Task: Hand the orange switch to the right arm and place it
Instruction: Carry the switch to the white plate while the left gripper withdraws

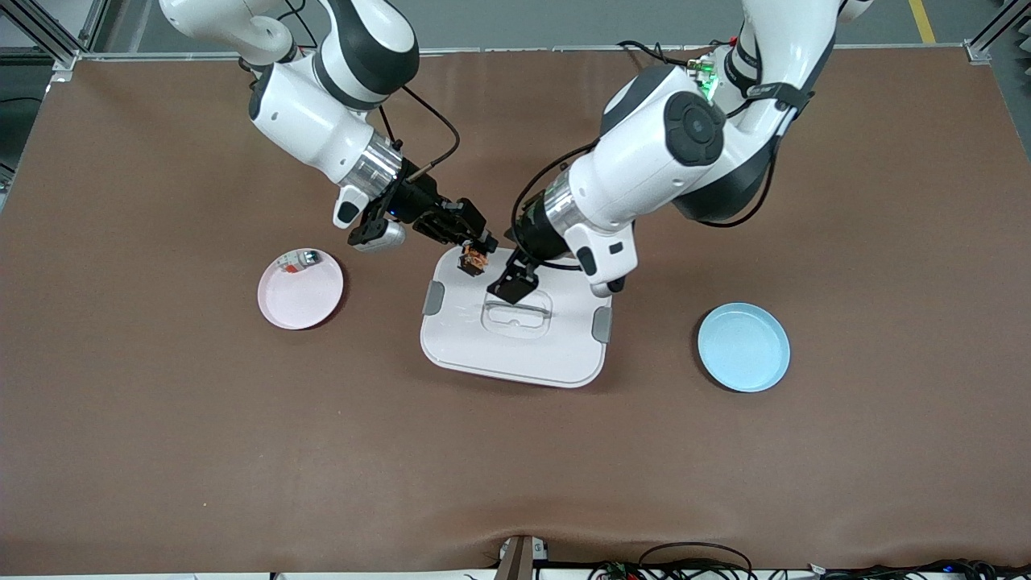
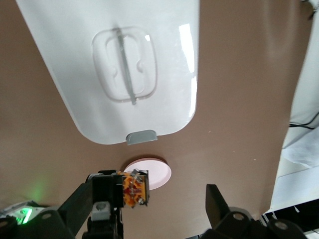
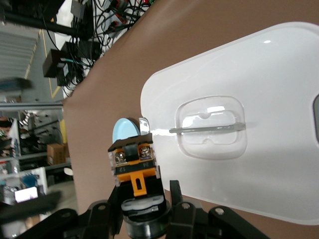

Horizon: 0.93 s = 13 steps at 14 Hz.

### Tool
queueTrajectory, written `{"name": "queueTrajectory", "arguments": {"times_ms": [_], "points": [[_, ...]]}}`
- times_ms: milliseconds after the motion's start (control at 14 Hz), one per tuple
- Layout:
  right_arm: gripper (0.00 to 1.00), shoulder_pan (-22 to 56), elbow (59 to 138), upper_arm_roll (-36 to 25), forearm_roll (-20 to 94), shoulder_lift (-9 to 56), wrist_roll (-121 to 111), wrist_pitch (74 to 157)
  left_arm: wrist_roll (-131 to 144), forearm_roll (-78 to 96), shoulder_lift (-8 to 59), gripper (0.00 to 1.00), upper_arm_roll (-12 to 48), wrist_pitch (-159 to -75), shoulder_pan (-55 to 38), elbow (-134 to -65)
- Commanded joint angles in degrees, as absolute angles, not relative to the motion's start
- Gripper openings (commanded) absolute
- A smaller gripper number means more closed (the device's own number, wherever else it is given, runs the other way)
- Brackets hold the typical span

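**A:** How far are you in the task?

**B:** By my judgement, the handover is done. Your right end effector grips the orange switch above the edge of the white lid, on the side toward the robots. Your left end effector hovers over the lid with its fingers spread wide and nothing between them. The placing remains for you.

**A:** Where should it go?

**B:** Probably on the pink plate, which already carries a small pale part. The blue plate is toward the left arm's end of the bench.

**A:** How does the switch look?

**B:** It is a tiny black box with an orange face and metal screw terminals.
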<state>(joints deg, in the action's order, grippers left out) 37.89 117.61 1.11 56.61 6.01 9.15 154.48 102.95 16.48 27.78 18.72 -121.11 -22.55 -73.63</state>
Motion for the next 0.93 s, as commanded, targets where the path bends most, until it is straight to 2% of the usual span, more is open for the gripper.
{"name": "queueTrajectory", "arguments": {"times_ms": [0,499,641,855], "points": [[0.00,35.43,116.72,0.97,47.51,6.33,6.77,149.53,100.55,10.31,24.70,1.00,18.19,-118.92,-22.59,-74.18],[0.00,28.40,109.79,0.97,14.01,6.06,0.21,125.11,79.21,0.90,22.24,1.00,18.02,-109.26,-17.05,-74.27],[0.00,26.90,108.90,0.97,12.57,5.98,-10.40,120.16,73.25,-3.67,22.15,1.00,17.76,-107.32,-16.09,-74.27],[0.00,24.88,109.34,0.97,8.55,5.27,-18.17,117.18,64.54,-6.23,22.15,1.00,17.58,-106.35,-14.51,-74.27]]}}
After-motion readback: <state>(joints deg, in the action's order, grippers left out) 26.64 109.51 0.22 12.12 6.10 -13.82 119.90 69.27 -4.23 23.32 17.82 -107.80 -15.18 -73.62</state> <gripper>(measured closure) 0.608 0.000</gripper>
